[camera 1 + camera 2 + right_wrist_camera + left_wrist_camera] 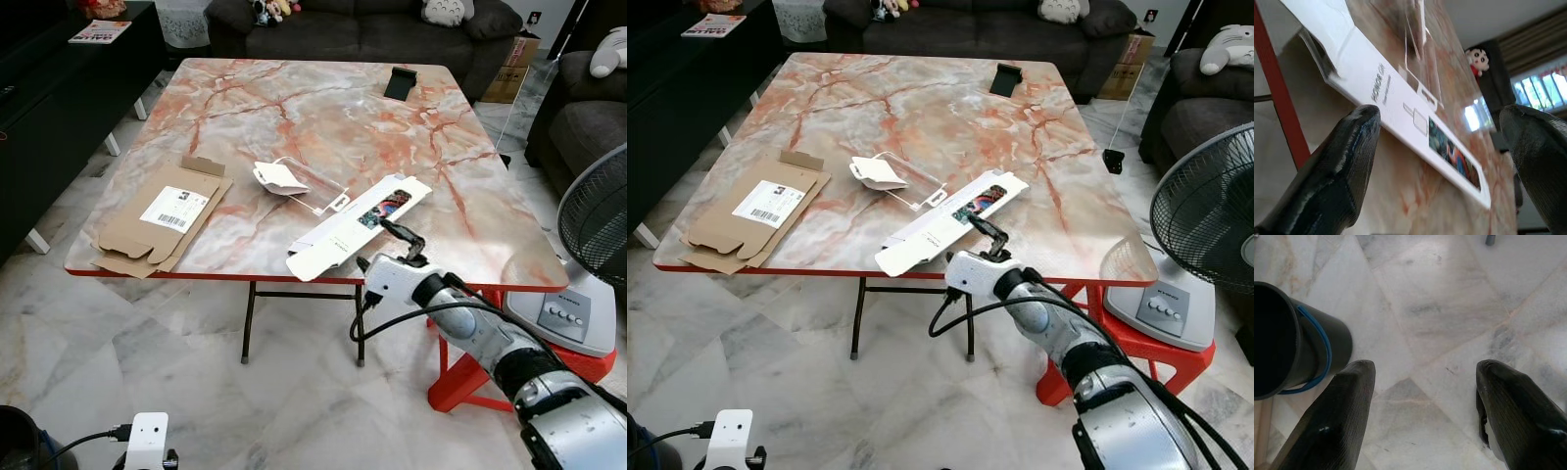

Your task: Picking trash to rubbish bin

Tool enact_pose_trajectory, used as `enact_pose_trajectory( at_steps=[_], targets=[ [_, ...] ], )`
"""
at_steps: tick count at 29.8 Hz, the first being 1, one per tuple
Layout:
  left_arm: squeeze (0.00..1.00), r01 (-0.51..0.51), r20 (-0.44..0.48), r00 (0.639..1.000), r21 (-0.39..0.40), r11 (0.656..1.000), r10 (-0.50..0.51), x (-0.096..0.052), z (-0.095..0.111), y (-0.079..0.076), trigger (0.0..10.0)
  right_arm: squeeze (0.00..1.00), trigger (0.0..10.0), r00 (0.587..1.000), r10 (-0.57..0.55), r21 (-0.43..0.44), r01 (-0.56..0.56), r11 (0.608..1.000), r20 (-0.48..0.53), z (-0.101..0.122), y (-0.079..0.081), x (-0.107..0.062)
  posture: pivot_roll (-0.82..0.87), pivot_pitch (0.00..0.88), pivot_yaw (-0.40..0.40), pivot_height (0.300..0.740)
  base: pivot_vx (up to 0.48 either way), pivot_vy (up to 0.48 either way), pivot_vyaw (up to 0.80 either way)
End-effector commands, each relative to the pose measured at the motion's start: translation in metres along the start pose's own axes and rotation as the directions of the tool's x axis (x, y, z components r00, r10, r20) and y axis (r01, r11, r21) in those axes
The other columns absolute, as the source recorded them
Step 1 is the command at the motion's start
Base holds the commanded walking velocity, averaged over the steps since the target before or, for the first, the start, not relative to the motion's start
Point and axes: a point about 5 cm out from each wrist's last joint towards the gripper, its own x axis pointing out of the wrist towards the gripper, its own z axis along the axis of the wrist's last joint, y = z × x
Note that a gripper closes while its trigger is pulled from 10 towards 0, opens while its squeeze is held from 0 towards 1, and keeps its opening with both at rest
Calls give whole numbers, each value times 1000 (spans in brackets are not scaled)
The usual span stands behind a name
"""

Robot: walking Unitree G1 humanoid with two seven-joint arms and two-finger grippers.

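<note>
- Marble-patterned table (323, 108): its far half lies largely bare; only a small black object (400, 82) stands near the far edge.
- Near edge: flattened brown cardboard (157, 217) occupies the left corner; a long white printed carton (359, 224) overhangs the rim at the middle.
- Clear plastic packaging (294, 184) lies just behind the white carton, with bare tabletop between it and the cardboard.
- Right gripper (400, 233), fingers spread, hovers at the carton's near side.
- A standing fan (593, 245) and a red stool (470, 377) crowd the right flank.
- Left gripper (1422, 396), fingers apart, hangs over bare marble floor (1449, 298); a dark bucket (1293, 338) stands beside it.
</note>
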Motion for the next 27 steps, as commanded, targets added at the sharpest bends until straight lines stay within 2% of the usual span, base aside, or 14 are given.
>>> enact_pose_trajectory(
  at_steps=[1,12,22,27],
  targets=[
    [0,-5,-19,1000,6,1000,6,-1,-5,3,10000,0,10000,1000,17,-36,-16,999,14,3,-1,3,161,59,-45,740,0,0,0],
    [0,-12,-17,1000,-5,1000,12,-1,-5,4,10000,0,10000,997,71,-139,-65,988,34,8,-1,9,167,61,-51,740,0,0,0],
    [0,-13,-17,1000,-10,1000,13,-1,-5,4,10000,0,10000,998,53,-147,-54,988,-14,-4,-6,3,157,69,-50,740,0,0,0],
    [0,-10,-18,1000,-9,1000,10,-1,-5,4,10000,0,10000,996,92,-206,-94,974,-20,-3,-2,4,162,79,-52,740,0,0,0]
  ],
)
